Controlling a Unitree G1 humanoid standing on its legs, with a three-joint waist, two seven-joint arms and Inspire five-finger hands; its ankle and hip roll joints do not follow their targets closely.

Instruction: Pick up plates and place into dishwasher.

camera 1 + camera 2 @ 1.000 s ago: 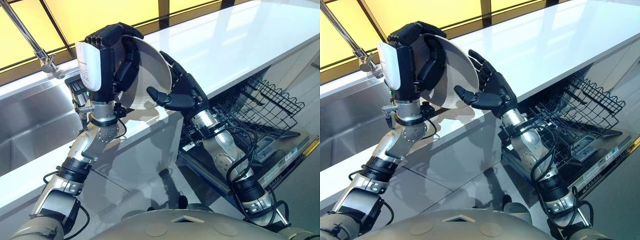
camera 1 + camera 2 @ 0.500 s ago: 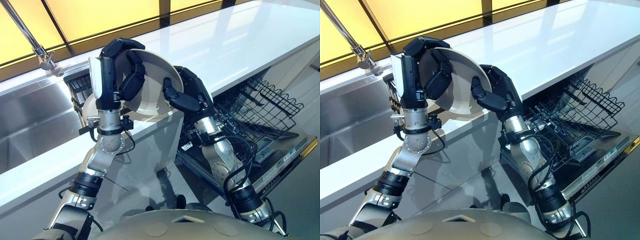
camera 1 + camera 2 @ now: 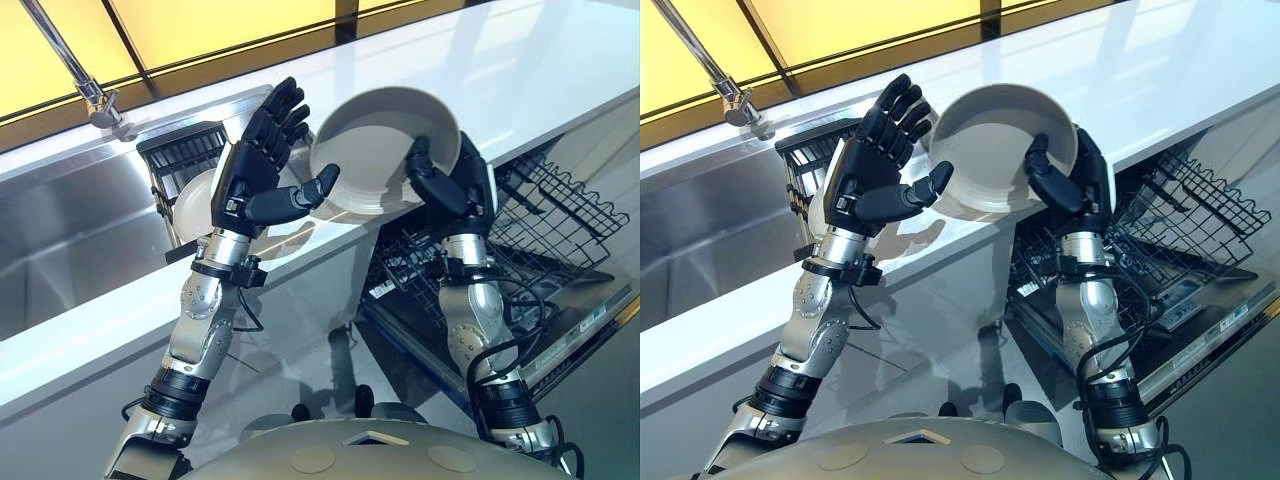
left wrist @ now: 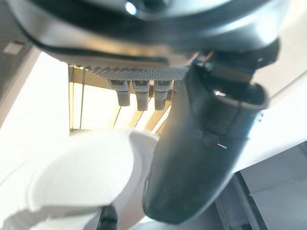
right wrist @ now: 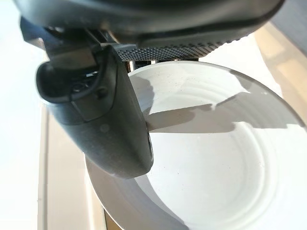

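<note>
A moment ago only the left hand was wrapped on the plate (image 3: 385,150); now it has passed over to the right hand (image 3: 452,185) alone, thumb hooked inside the rim and fingers behind it, at about 4 o'clock on the plate. Meanwhile the left hand (image 3: 262,172) has let go and stands clear at 9 o'clock of the plate, fingers spread straight, thumb pointing toward the rim but apart from it.

Held tilted in the air, the plate sits above the counter (image 3: 520,70) edge, its hollow facing the robot. The open dishwasher (image 3: 545,215) rack lies at 5 o'clock from it, lower down. Another plate (image 3: 195,200) stands in the drying rack (image 3: 180,150) inside the sink (image 3: 80,235), at 9 o'clock of the left hand.

So the handover looks done; what remains, I'd say, is swinging the plate down to the rack and slotting it between the wires. A one-sided rim grip could let it tip on the way.
</note>
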